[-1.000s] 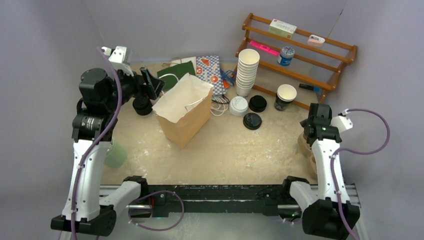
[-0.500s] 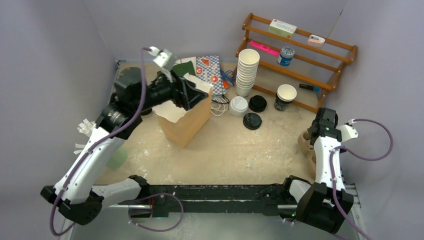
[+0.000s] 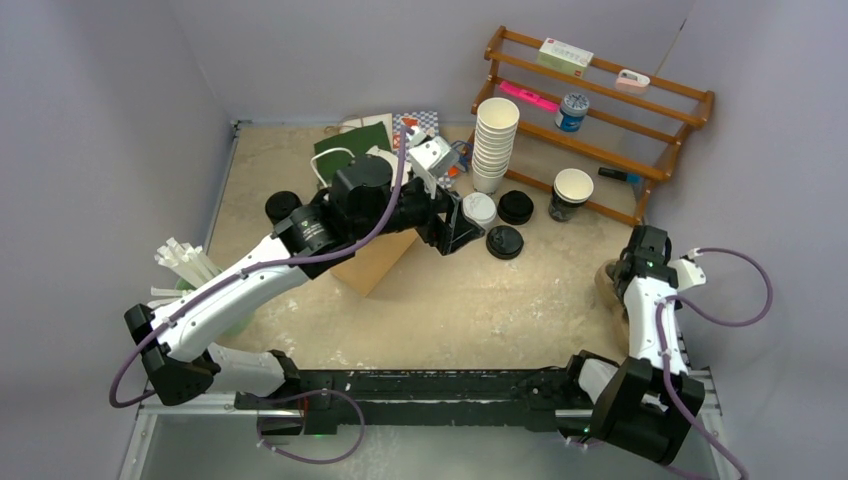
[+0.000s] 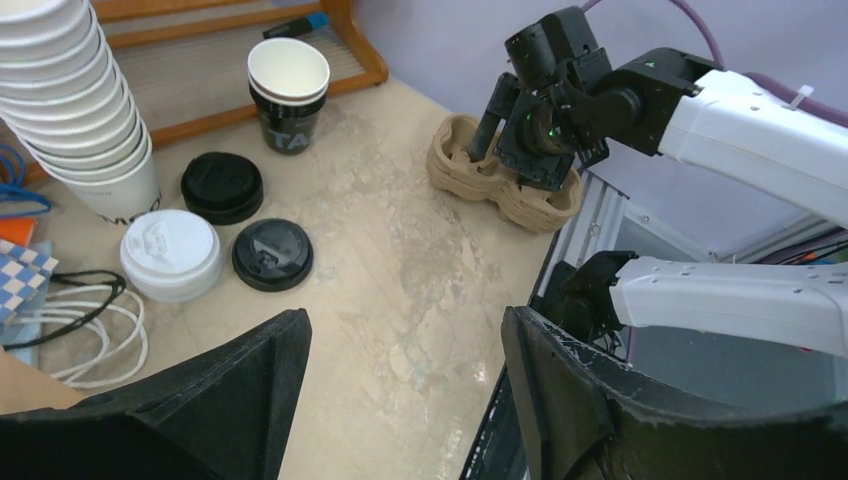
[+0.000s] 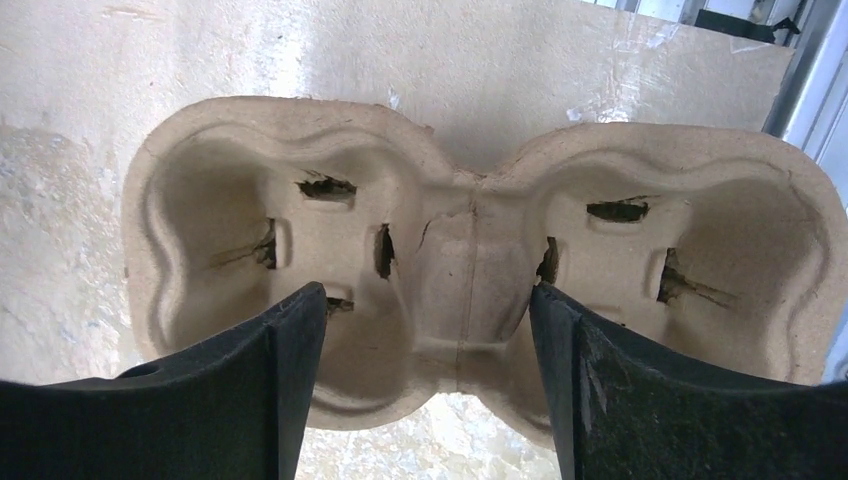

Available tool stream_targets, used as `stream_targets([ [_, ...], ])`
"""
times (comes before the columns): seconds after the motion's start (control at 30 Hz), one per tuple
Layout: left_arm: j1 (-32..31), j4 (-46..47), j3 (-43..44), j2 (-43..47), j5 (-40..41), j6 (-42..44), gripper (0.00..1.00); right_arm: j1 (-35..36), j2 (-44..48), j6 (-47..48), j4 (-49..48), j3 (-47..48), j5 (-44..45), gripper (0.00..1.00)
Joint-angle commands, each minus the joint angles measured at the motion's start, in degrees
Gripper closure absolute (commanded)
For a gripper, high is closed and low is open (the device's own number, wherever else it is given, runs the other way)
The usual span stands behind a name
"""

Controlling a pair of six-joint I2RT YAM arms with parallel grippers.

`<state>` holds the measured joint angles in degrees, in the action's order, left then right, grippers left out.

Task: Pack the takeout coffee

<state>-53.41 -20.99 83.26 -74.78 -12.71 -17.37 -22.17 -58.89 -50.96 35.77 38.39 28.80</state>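
The left arm point(image 3: 250, 282) has swung from the back-left corner across the brown paper bag point(image 3: 375, 262), and the left gripper point(image 4: 403, 318) now hangs released and empty near the white cup point(image 4: 170, 255) lid and the black cup point(image 4: 221, 186) lids, which lie side by side on the worktop point(image 3: 480, 300). The right gripper point(image 5: 425, 295), jaws spread, sits low over the moulded brown pulp cup carrier point(image 5: 230, 170).

left hand point(image 4: 400, 325) and right hand point(image 5: 425, 300) spread wide.
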Motion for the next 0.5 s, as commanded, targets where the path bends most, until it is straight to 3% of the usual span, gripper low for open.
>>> stream_targets([
  [0.0, -0.5, 7.0, 0.5, 0.8, -1.4, 1.4, 0.27, -0.2, -2.2, 0.5, -1.0, 0.1, -4.0, 0.25],
  [0.1, -0.8, 10.0, -1.6, 0.6, -2.3, 0.3, 0.27, -0.2, -3.7, 3.0, -2.0, 1.1, -5.4, 0.29],
  [0.27, -1.0, 10.6, -3.7, -0.2, -1.5, 0.7, 0.27, 0.5, -7.1, 9.9, -2.7, 3.3, -15.5, 0.32],
  [0.47, -1.0, 15.9, -10.8, 0.1, -0.7, -0.4, 0.27, 9.2, -5.4, 9.4, -1.3, 3.0, -19.4, 0.32],
])
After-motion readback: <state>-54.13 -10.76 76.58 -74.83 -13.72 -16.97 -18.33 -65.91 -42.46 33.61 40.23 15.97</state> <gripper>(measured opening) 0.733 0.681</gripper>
